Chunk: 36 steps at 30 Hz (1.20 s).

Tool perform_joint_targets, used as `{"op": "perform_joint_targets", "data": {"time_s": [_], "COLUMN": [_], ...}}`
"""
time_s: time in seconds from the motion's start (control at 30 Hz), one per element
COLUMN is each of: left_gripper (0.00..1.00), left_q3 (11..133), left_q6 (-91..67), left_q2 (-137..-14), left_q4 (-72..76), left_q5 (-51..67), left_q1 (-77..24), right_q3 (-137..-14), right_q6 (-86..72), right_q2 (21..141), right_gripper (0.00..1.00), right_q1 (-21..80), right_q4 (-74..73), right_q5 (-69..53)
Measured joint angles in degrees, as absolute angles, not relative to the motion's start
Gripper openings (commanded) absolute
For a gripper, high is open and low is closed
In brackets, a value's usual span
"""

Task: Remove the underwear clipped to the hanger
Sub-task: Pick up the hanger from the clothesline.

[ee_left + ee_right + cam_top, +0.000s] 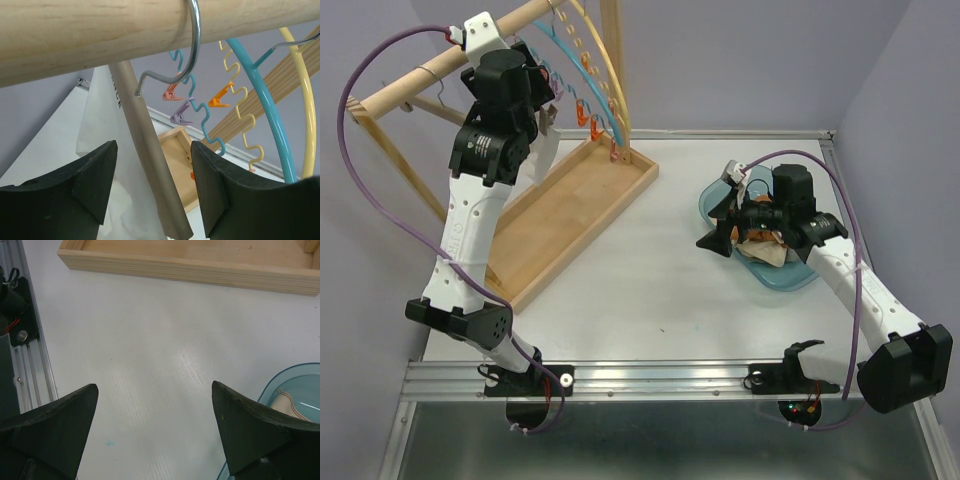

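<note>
Left arm was raised to the wooden rail (pixel 100 30) of the drying rack at the far-left corner of the table (pixel 660 270). We noted the left gripper (pixel 154 147) spread, its fingers (pixel 95 175) on either side of the taupe waistband of a hanging piece of underwear, which slants down below the rail. A gap showed on each side of the waistband, so nothing was pinched.

The white cloth of the underwear (pixel 100 120) hung just behind and to the left of that waistband, with dark print along its edge. We could not tell what fastened it.

A metal hook (pixel 196 45) looped over the rail. Beyond it hung a blue ring hanger (pixel 265 110) and a yellow ring hanger (pixel 312 100), with wavy strands carrying a pink clip (pixel 170 93), a purple clip (pixel 181 116) and an orange clip (pixel 220 97). These clips held no cloth that we could see.

The rack's wooden tray (pixel 580 210) sat on the left half of the table, running from the near-left side toward the far middle.

The right gripper (pixel 154 387) was spread wide with only bare table between its fingers. It hovered well above the table at the left rim of a teal basin (pixel 790 280) near the right edge of the table.

The underwear pile (pixel 765 245), beige, orange and white, lay in that basin, partly hidden by the right arm.
</note>
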<state>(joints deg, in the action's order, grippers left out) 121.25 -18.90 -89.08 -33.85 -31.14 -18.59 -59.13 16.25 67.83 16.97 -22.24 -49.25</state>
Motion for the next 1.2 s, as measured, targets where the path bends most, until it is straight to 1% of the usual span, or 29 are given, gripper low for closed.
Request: {"op": "perform_joint_targets", "data": {"time_s": [0.1,0.17,0.27,0.3,0.4,0.43,0.57,0.63,0.77,0.8,0.87,0.9,0.97,1.2], "left_gripper": [0.66,0.62,0.58,0.56,0.54,0.50,0.39,0.38,0.20,0.18,0.08,0.04,0.00,0.00], "left_q3": [121.19,121.19,121.19,121.19,121.19,121.19,121.16,121.16,121.16,121.16,121.19,121.19,121.19,121.21], "left_q6": [-18.94,-18.94,-18.85,-18.72,-18.44,-18.31,-18.04,-18.00,-17.80,-17.65,-17.58,-17.52,-17.34,-16.58], "left_q2": [-89.08,-89.08,-89.08,-89.06,-88.97,-88.92,-88.66,-88.55,-88.29,-88.23,-88.18,-88.12,-87.96,-86.17], "left_q4": [-33.67,-33.56,-33.47,-33.39,-33.26,-33.23,-33.26,-33.28,-33.26,-33.28,-33.26,-33.23,-33.28,-33.26], "left_q5": [-31.42,-31.59,-31.70,-31.79,-32.03,-32.05,-32.14,-32.05,-31.40,-31.14,-30.63,-30.39,-30.09,-29.78], "left_q1": [-18.61,-18.61,-18.61,-18.61,-18.61,-18.61,-18.59,-18.55,-18.50,-18.50,-18.50,-18.50,-18.50,-18.50], "right_q3": [-59.13,-59.13,-59.13,-59.13,-59.13,-59.13,-59.13,-59.13,-59.13,-59.13,-59.13,-59.13,-59.13,-59.13], "right_q6": [16.25,16.25,16.25,16.23,16.21,16.21,16.21,16.19,16.05,16.05,16.05,16.05,16.03,16.05], "right_q2": [67.83,67.83,67.83,67.83,67.83,67.83,67.83,67.83,67.83,67.83,67.83,67.83,67.83,67.85], "right_gripper": [1.00,1.00,1.00,1.00,1.00,1.00,1.00,1.00,1.00,1.00,1.00,1.00,1.00,1.00], "right_q1": [16.97,16.97,16.97,16.97,16.97,16.97,16.97,16.97,16.97,16.97,16.97,16.97,16.97,16.97], "right_q4": [-22.22,-22.22,-22.22,-22.22,-22.22,-22.22,-22.22,-22.22,-22.22,-22.22,-22.22,-22.22,-22.22,-22.22], "right_q5": [-49.25,-49.25,-49.25,-49.25,-49.25,-49.25,-49.25,-49.28,-49.28,-49.28,-49.28,-49.28,-49.28,-49.28]}}
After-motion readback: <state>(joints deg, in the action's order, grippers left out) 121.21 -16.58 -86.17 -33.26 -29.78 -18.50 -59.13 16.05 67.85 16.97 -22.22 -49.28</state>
